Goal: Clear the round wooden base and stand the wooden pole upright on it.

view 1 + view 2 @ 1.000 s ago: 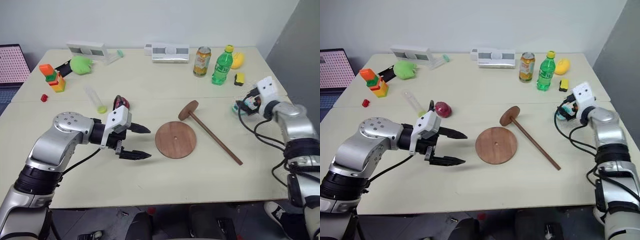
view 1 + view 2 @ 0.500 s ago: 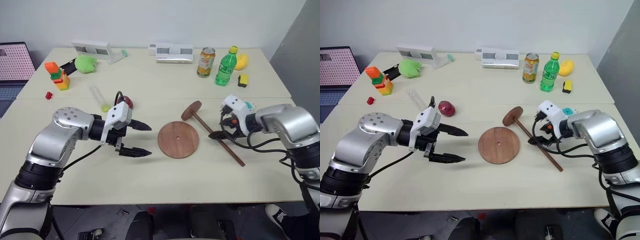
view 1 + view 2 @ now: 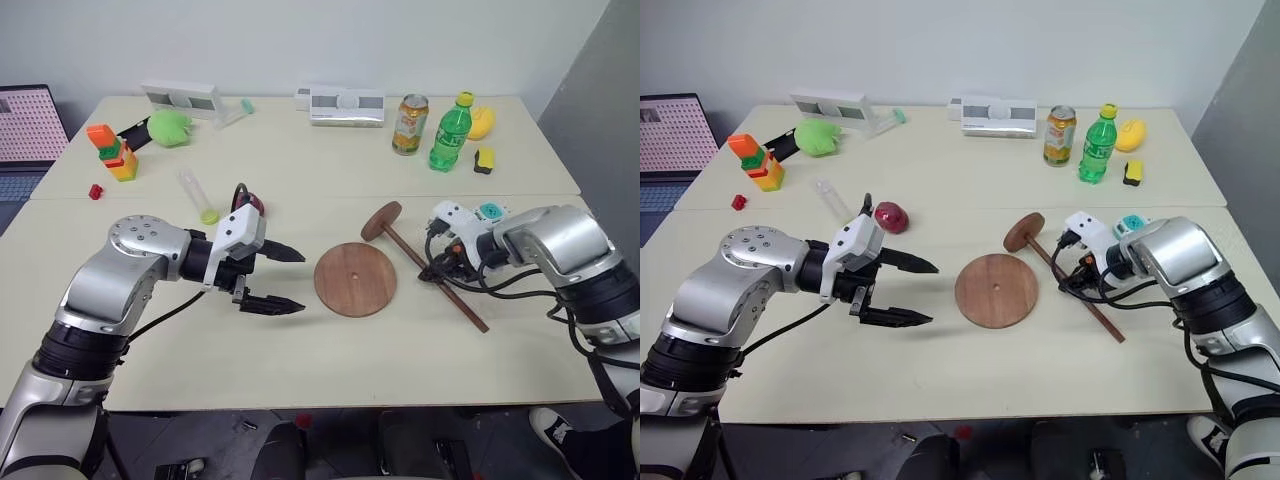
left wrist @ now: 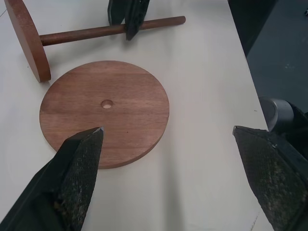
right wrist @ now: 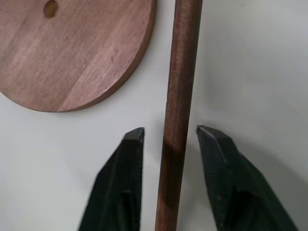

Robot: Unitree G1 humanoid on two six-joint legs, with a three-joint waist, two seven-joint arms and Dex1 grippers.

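Right gripper [image 5: 169,139] fingers sit on both sides of the wooden pole [image 5: 177,110], not touching. Left gripper [image 3: 288,280], picture's left, has fingers wide open.

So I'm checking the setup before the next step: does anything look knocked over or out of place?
Only the pole: it lies flat on the table beside the base instead of standing on it. The base is bare and flat.

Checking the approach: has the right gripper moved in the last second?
Yes. The right gripper has come in from the table's right edge and down to the pole, right of the base, its fingers astride the rod.
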